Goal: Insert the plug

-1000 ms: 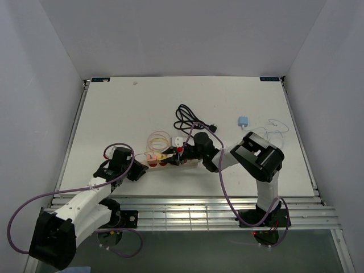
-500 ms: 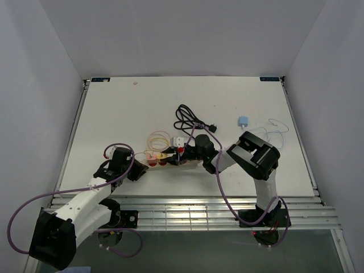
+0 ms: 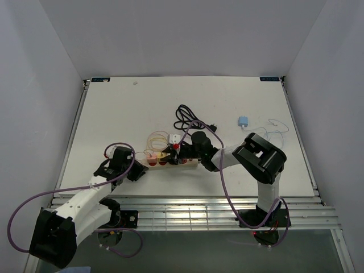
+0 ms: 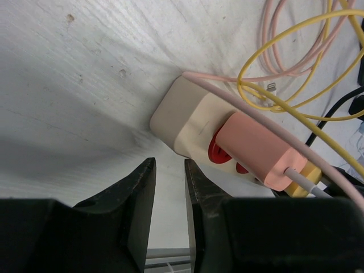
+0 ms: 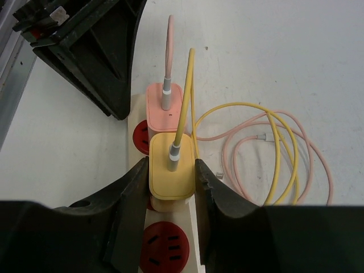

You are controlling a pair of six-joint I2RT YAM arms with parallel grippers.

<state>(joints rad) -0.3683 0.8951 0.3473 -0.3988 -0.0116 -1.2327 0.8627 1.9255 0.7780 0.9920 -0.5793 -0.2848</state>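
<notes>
A cream power strip (image 3: 190,161) with red sockets (image 5: 165,242) lies near the table's front middle. A pink plug (image 5: 165,108) and a yellow plug (image 5: 170,176) stand in it side by side, each with its cable. My right gripper (image 5: 170,166) comes down over the yellow plug, one finger tight against each side. My left gripper (image 4: 169,168) hovers low over the table just off the strip's end (image 4: 182,122). Its fingers stand a narrow gap apart with nothing between them. The pink plug (image 4: 256,151) shows in the left wrist view.
Yellow and pink cables (image 3: 158,139) loop behind the strip. A black coiled cord (image 3: 187,116) sits further back. A blue charger (image 3: 243,120) with thin white wire is at the right. Metal rails (image 3: 182,207) run along the near edge.
My right arm dipped slightly toward the strip, then drew back a little to the right; its gripper stays at the yellow plug. The left arm has not moved.
</notes>
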